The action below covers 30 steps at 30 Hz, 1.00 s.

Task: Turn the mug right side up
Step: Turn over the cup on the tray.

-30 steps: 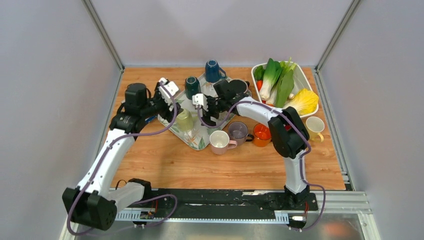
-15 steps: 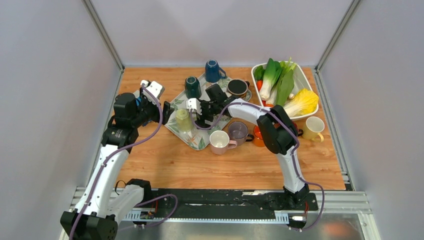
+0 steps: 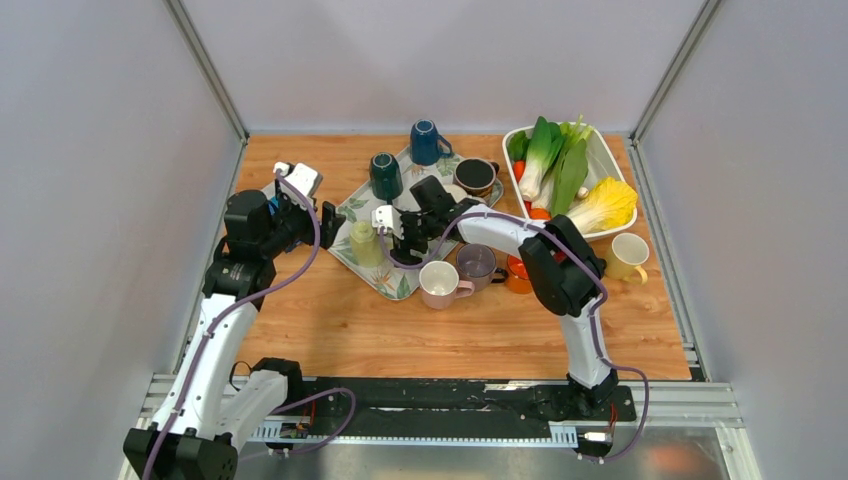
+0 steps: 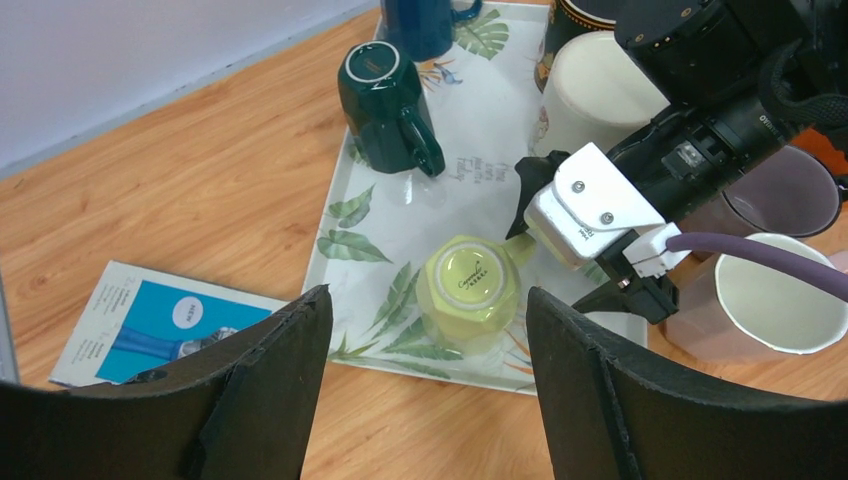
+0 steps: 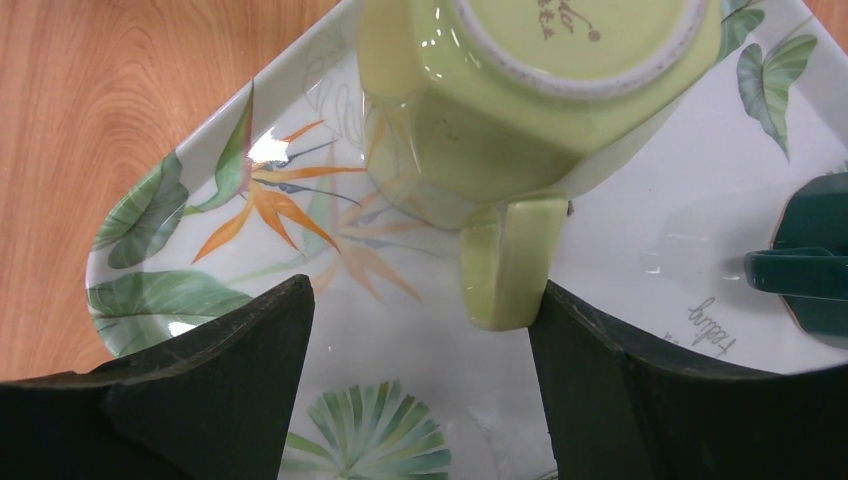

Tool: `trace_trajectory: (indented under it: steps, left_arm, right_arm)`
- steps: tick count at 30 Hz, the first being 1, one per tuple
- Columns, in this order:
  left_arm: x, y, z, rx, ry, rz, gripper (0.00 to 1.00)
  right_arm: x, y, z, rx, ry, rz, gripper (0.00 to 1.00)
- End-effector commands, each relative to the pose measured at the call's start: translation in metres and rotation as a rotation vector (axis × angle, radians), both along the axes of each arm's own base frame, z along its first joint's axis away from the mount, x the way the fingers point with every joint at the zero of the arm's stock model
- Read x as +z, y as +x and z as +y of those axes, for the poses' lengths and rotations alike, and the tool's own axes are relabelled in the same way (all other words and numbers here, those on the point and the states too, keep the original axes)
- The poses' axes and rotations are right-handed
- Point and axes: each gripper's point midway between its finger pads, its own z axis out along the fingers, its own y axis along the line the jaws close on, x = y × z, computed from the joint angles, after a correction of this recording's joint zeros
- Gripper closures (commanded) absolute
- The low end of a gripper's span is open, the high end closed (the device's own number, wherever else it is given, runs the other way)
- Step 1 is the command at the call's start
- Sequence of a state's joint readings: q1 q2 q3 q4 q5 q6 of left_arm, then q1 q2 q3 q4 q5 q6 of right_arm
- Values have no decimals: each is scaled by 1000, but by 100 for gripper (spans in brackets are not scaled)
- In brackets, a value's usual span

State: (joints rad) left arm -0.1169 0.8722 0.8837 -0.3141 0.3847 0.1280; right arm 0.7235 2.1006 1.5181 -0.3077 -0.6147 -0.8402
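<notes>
Off to the left of the left gripper (image 4: 428, 330), by the finger (image 4: 250, 400) on the left of its wrist view, a leaflet (image 4: 150, 325) lies on the table (image 4: 200, 200), off the tray. That gripper hovers high, jaws spread wide, nothing held. Straight below its gap is the target: the yellow-green mug (image 4: 468, 288), mouth down on the leaf-print tray (image 4: 400, 205), foot ring facing up.

Across from it the right gripper (image 5: 420, 300) is down low at the mug's side, closing around the handle. The mug handle (image 5: 505, 262) sits inside its gap, hard up by the finger (image 5: 620, 400) on the right of the wrist view; can't tell if they touch. Mug body is just ahead of the tips. A dark green mug (image 5: 815, 270), also inverted, sits further out past that same finger, apart from the target.

My read on handling: glazed ceramic, so rigid, slick, fairly heavy for these fingers, and it'll chip if dropped. Body looks faceted and wide; the handle is the better hold. I'd pinch across its flat sides, close to the body, so the mug can't swing when rolled over. Glossy tray: a nudge will likely slide it.
</notes>
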Motion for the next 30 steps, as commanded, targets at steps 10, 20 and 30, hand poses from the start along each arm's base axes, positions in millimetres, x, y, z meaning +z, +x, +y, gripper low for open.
trace_trajectory:
  steps: [10,20,30]
  left_arm:
    - [3,1,-6,-16,-57,-10,23]
    - [2,1,-9,-36,-60,-10,24]
    - [1,1,-9,-40,-58,-3,24]
  right_arm:
    - [-3,18,16,-57,22,-18,31]
    - [-3,20,28,-49,46,-23,47]
    - [-16,13,28,-37,28,-20,72]
